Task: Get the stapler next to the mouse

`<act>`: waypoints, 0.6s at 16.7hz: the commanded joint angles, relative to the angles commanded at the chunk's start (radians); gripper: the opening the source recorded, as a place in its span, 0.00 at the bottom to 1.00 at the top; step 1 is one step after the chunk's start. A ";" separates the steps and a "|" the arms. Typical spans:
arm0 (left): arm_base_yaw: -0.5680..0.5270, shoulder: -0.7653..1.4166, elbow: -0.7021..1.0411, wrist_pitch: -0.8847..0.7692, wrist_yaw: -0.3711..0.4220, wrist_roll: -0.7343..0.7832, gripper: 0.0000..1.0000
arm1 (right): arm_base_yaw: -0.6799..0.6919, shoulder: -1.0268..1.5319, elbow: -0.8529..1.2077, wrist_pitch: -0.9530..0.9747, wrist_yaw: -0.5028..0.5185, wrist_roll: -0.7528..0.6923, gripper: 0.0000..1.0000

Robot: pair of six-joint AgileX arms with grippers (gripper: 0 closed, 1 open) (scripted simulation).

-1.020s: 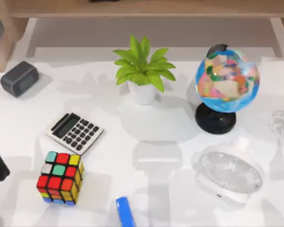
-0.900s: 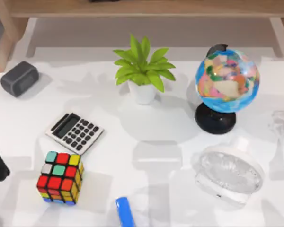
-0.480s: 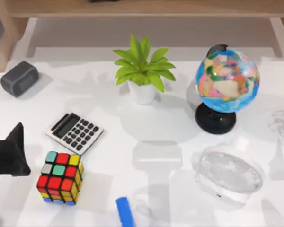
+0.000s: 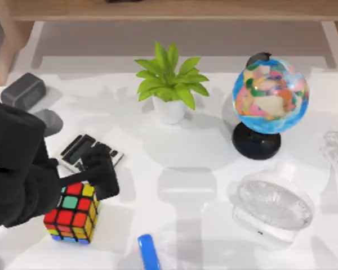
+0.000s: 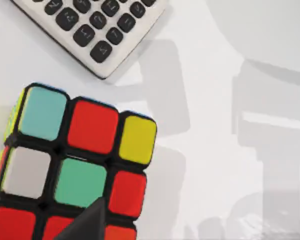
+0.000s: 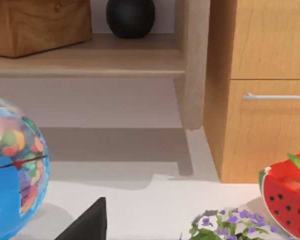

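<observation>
a white table seen from above. the stapler (image 4: pixel 149 252), a small bright blue bar, lies at the near edge of the table, just to the right of and a little nearer than the puzzle cube (image 4: pixel 71 212). it lies free, with nothing touching it. nothing on the table is clearly a mouse; a dark rounded object (image 4: pixel 23 91) sits well beyond the cube toward the far left corner, and whether that is the mouse cannot be told.

the left arm reaches in from the left side, a large black shape over the table. the left gripper (image 4: pixel 98 171) hangs above the far right corner of the cube, partly covering the calculator (image 4: pixel 79 151) that lies just beyond the cube. whether its fingers are apart or together cannot be told. in the left wrist view the cube (image 5: pixel 72 165) and a corner of the calculator (image 5: pixel 92 32) sit directly below, with a dark finger tip at the picture's edge. the right arm is parked; its wrist view looks toward the globe (image 6: pixel 15 170) and a wooden cabinet.

to do this step well, the left gripper likely needs to travel past the cube toward the stapler, staying high enough to clear the cube, then line its fingers across the narrow width of the bar before going down.

compared with half a second ago, the left arm has swung much farther in: then it was a small dark shape left of the cube, now it overlaps the cube and calculator. the stapler and cube have not moved.
</observation>
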 joint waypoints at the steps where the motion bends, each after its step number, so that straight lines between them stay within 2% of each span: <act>1: -0.052 0.084 0.055 -0.045 0.000 -0.065 1.00 | 0.000 0.000 0.000 0.000 0.000 0.000 1.00; 6: -0.273 0.456 0.286 -0.242 -0.001 -0.347 1.00 | 0.000 0.000 0.000 0.000 0.000 0.000 1.00; 10: -0.384 0.665 0.393 -0.346 -0.005 -0.494 1.00 | 0.000 0.000 0.000 0.000 0.000 0.000 1.00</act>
